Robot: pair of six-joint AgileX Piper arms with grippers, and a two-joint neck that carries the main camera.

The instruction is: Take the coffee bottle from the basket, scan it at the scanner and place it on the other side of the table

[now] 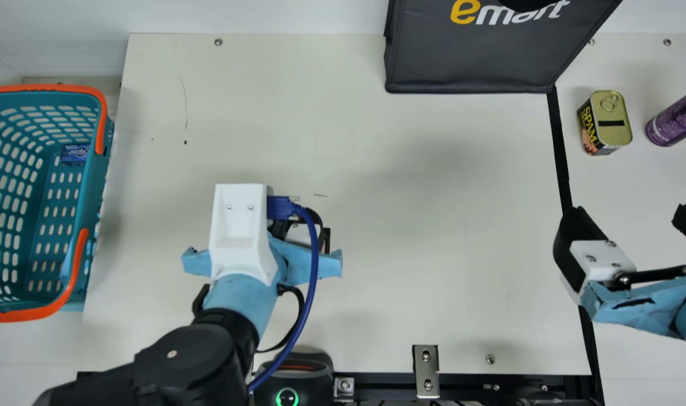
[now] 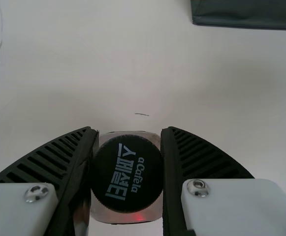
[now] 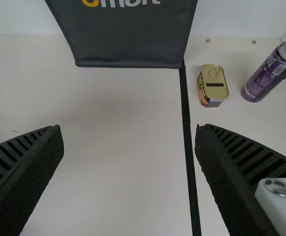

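Coffee bottle [image 2: 127, 174], one, black-capped, a red glint on its shoulder: clamped between the jaws of the left gripper [image 1: 293, 260], over the cream table [image 1: 433, 237] near the scanner [image 1: 315, 384]. Right gripper [image 1: 628, 213], jaws wide apart, at the black strip [image 1: 558, 141]; farther off, one rectangular tin [image 1: 612, 127] beside a purple can [image 1: 674, 121]; at left, teal basket [image 1: 96, 180] holding a small blue pack [image 1: 75, 154].

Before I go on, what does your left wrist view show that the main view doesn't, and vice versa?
Left wrist view: the black cap of the coffee bottle, between the fingers of the left hand, with a red glow beside it.
Main view: the basket, scanner, gold-topped can, purple can and right hand.
Both: the table and dark bag.
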